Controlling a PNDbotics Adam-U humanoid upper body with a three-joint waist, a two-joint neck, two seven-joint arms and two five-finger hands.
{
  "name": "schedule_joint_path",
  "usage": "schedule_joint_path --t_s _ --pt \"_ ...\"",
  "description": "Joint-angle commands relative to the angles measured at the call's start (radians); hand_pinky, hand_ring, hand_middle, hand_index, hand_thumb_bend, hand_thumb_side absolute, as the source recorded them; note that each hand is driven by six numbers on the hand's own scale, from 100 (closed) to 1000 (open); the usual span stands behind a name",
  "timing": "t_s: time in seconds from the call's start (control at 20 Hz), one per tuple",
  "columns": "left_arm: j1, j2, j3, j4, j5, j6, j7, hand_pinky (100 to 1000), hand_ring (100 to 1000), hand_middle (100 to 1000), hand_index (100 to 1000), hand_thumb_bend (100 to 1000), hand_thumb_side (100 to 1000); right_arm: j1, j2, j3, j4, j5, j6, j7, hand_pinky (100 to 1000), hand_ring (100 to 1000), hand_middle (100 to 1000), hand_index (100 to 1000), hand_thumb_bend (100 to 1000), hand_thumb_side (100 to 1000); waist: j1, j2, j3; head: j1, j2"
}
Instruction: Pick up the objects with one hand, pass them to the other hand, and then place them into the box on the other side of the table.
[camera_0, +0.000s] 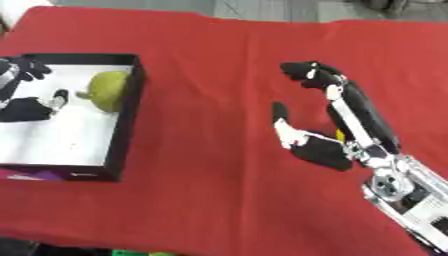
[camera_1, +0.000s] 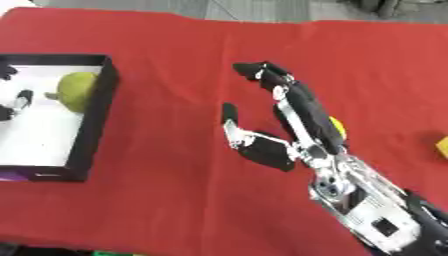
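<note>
Pear (camera_0: 108, 90), green-yellow, lies in the box (camera_0: 125, 125) at the left of the left eye view, just beside the left hand (camera_0: 24, 107), whose fingers (camera_0: 58, 97) are released and spread around nothing; it looks firm, light and smooth, best taken around its fat middle. In the right eye view the right hand (camera_1: 267, 147) hangs at centre over the red worktop (camera_1: 175, 190), fingers (camera_1: 262, 72) released, a yellow thing (camera_1: 336, 127) peeking just behind them and a second yellow piece (camera_1: 442, 147) at the right edge.
</note>
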Motion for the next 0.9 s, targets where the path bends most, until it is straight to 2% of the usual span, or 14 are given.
schedule_joint_path --t_s 0.05,0.15,0.2,0.5,0.7,0.9 --pt "-0.006 0.018 0.041 -0.078 0.048 0.02 0.053 847 773 745 798 100 399 -0.017 -0.025 -0.021 -0.01 -0.002 0.003 -0.002 801 819 789 873 100 436 0.005 -0.025 0.0 -0.012 0.001" --pt "0.0 0.015 0.058 -0.137 0.105 0.038 0.084 837 757 729 776 100 505 -0.016 -0.028 -0.028 -0.01 -0.002 0.004 -0.004 801 818 790 873 100 433 0.004 -0.026 0.0 -0.02 0.002" --pt "0.004 0.014 0.066 -0.168 0.135 0.044 0.099 831 749 717 758 100 523 -0.014 -0.031 -0.033 -0.01 -0.002 0.004 -0.007 801 818 790 873 100 429 0.004 -0.026 0.0 -0.024 0.002" --pt "0.046 -0.012 0.114 -0.332 0.368 0.001 0.162 797 693 662 703 100 587 0.018 -0.064 -0.082 -0.01 -0.009 0.003 -0.04 804 821 795 876 100 417 -0.001 -0.025 -0.003 -0.041 -0.002" --pt "0.086 -0.041 0.139 -0.419 0.483 -0.024 0.186 799 703 680 706 100 624 0.069 -0.102 -0.129 -0.01 -0.014 0.015 -0.052 810 831 811 885 100 457 -0.005 -0.023 -0.007 -0.055 -0.007" --pt "0.114 -0.079 0.163 -0.47 0.568 -0.067 0.205 807 720 709 712 100 660 0.142 -0.149 -0.207 -0.01 -0.039 0.046 -0.042 818 843 824 891 100 505 -0.009 -0.021 -0.011 -0.066 -0.014"
